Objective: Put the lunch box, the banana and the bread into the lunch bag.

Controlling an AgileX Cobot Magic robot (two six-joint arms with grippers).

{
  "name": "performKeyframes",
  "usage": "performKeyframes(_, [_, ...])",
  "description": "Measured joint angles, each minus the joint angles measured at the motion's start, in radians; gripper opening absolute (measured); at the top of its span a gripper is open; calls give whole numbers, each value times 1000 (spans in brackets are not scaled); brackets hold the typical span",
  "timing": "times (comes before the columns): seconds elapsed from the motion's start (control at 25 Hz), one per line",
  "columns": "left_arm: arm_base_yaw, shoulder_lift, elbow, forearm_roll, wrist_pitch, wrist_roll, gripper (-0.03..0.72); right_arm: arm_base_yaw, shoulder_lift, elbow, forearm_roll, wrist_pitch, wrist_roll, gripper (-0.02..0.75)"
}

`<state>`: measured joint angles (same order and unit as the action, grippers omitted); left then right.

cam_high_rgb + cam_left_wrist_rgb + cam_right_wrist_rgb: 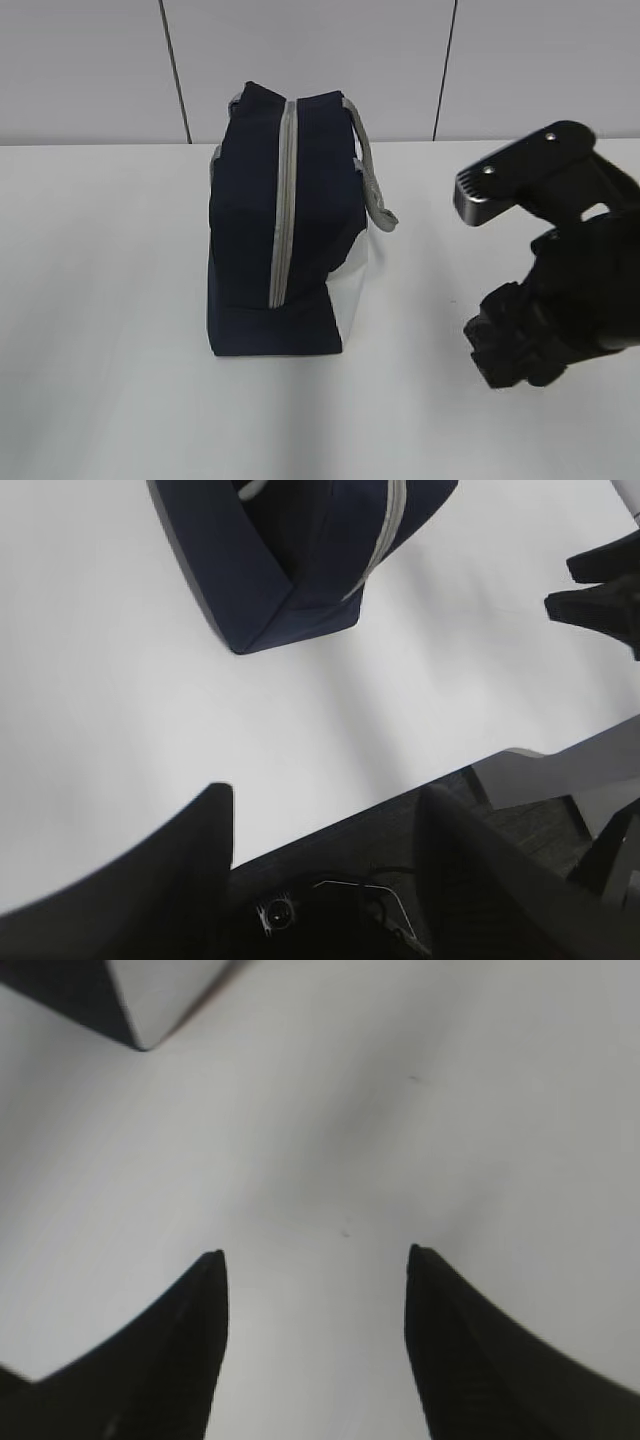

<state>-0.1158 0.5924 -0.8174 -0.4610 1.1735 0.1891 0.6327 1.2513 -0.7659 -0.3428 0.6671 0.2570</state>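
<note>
**Bag zipped and upright, no food in sight, both claws empty**

Lunch bag (280,225) standing on the white table (110,300), left of centre in the exterior view, zipper (283,200) running top to bottom on the near face and looking fully closed. Grey handle (372,175) hanging off the right side. Lunch box, banana, bread: not visible in any view; inside already or off frame, can't tell.

Right gripper (315,1260) moving above bare table right of the bag, jaws roughly half spread, nothing between them. Bag's white lower corner just at the top left of the right wrist view. Left gripper (325,800) over the table's near edge, well apart from the bag, jaws also about half spread, empty.

Judgement: either nothing started or all done; the closed zipper fits both.

If starting:
- Open the zipper first; ring pull not made out from here, so find it before reaching.
- Pin the bag with one claw while the other pulls, else likely to tip or slide.
- Avoid snagging the handle loop on approach.
</note>
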Motion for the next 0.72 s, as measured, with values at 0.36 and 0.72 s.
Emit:
performKeyframes(0.36, [0, -182, 72, 70, 86, -8, 405, 0, -395, 0, 309, 274, -301, 541])
performKeyframes(0.72, [0, -359, 183, 187, 92, -49, 405, 0, -819, 91, 312, 463, -328, 559])
